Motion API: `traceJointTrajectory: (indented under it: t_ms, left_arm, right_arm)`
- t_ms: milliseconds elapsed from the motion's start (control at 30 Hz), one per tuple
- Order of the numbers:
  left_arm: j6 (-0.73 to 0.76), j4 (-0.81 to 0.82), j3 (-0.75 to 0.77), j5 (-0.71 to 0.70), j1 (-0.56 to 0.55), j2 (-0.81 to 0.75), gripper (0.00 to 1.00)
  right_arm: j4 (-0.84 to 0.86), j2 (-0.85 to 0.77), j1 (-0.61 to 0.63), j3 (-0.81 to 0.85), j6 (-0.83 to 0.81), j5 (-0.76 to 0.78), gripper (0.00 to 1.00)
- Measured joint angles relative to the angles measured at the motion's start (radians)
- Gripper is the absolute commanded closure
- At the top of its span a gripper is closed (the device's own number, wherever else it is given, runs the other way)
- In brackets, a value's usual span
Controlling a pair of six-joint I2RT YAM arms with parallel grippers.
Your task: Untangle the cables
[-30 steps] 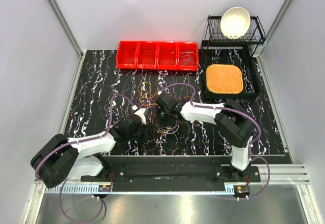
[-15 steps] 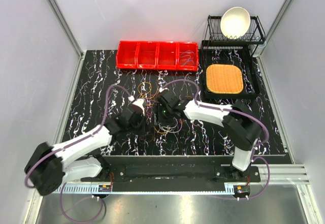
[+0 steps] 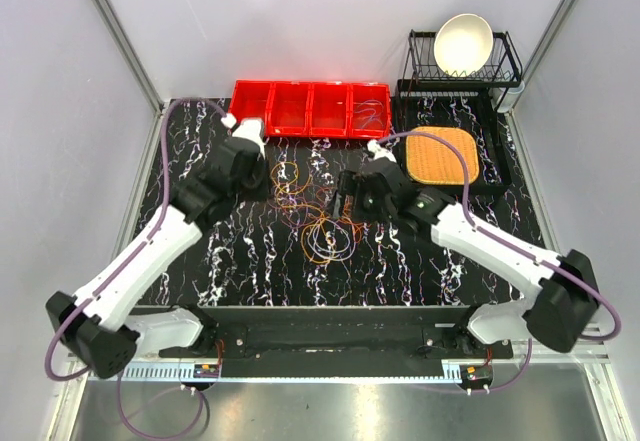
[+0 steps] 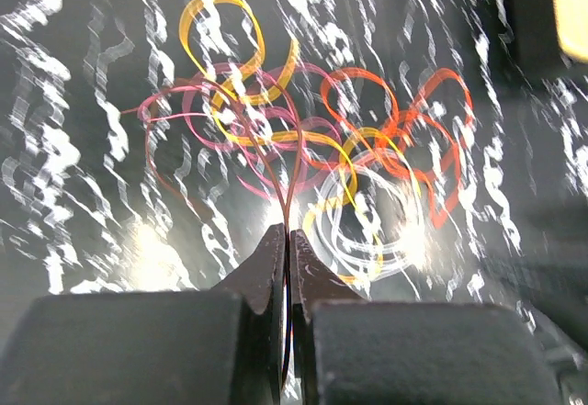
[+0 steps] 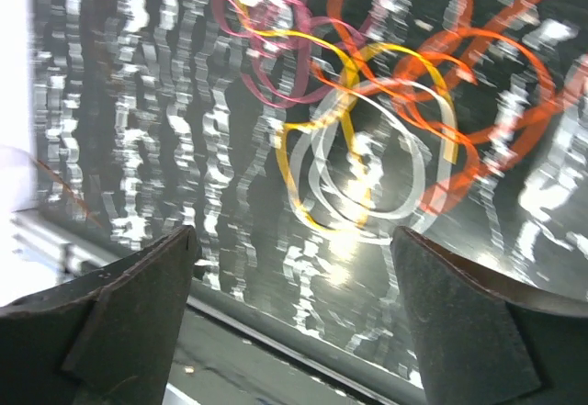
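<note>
- The cables (image 3: 318,216) lie in one loose tangle near the middle of the black, white-veined tabletop (image 3: 200,261). We count orange, yellow, pinkish-red and whitish loops overlapping one another.
- Through the left wrist camera, the cables (image 4: 303,148) fan out just ahead of the fingers. A yellow ring lies at the far side, pink coils on the left, orange ones on the right and whitish circles nearest.
- The left gripper (image 4: 287,237) is pinched tight on a single red-brown strand (image 4: 283,194). Two lengths of the strand curve from the jaws up into the pink coils.
- From overhead, we see the left gripper (image 3: 258,179) at the tangle's left edge, its arm stretched far out from the base.
- The right gripper (image 3: 345,196) sits at the tangle's right edge, facing the other across the loops.
- In its own wrist view, the right gripper (image 5: 294,240) has its jaws spread wide with nothing between them. It is poised over the whitish and yellow loops.
- Beyond the tangle, a red four-compartment bin (image 3: 300,109) stands at the far side of the tabletop, with a few loose wires (image 3: 370,116) in its rightmost compartment.
- To the right, a woven orange mat (image 3: 442,156) rests in a black tray (image 3: 500,176).
- Behind the tray, a white bowl (image 3: 462,43) is propped in a black wire rack (image 3: 505,66).
</note>
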Motion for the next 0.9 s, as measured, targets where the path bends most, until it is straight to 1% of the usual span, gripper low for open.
traceJointTrajectory:
  t_ms: [133,267,433,600,767,900]
  left_arm:
    - [0.051,-0.022,0.150,0.002,0.063,0.127,1.00]
    - [0.080,-0.030,0.313,0.022,0.131,0.255,1.00]
    - [0.084,-0.040,0.527,0.063,0.206,0.423,1.00]
    - [0.084,-0.079,0.818,0.098,0.239,0.591,1.00]
    - [0.072,-0.098,1.045,0.154,0.264,0.682,1.00]
    - [0.067,-0.053,1.121,0.217,0.283,0.691,1.00]
  right_arm:
    - [-0.023,-0.072,-0.001,-0.101,0.001,0.033,0.06]
    - [-0.029,-0.103,-0.001,-0.185,0.005,0.042,0.06]
    - [-0.018,-0.108,-0.001,-0.230,0.005,0.032,0.06]
    - [0.002,-0.108,-0.001,-0.248,0.002,0.016,0.05]
    - [0.029,-0.095,-0.001,-0.250,-0.008,0.003,0.06]
    - [0.067,-0.056,-0.001,-0.250,-0.017,-0.025,0.05]
